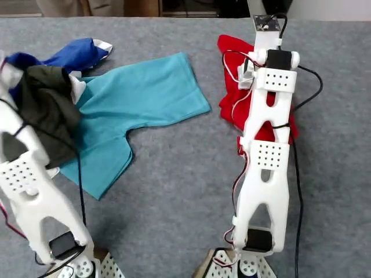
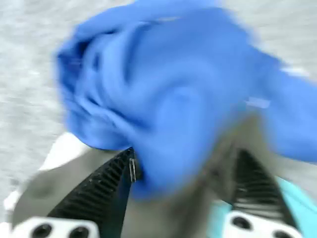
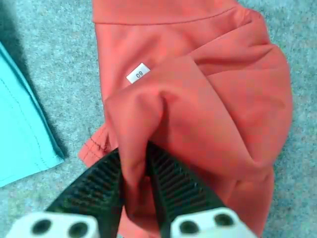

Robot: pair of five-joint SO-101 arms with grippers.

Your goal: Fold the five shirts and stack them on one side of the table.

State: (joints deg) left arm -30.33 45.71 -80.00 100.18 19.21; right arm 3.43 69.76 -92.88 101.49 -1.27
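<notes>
Grey bench [image 1: 174,174] holds teal shirt [image 1: 139,98] flat, dark shirt [image 1: 49,110] bunched over its edge; left pincer [image 2: 185,161] sits spread around blue shirt [image 2: 168,74], right pincer [image 3: 134,183] pinches red shirt [image 3: 208,99] fold.

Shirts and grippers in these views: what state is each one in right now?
red shirt: crumpled, one fold pinched
teal shirt: spread out, unfolded
blue shirt: bunched, unfolded
dark shirt: crumpled, draped over teal shirt's edge
right gripper: shut on red shirt
left gripper: open, blue shirt between jaws
</notes>
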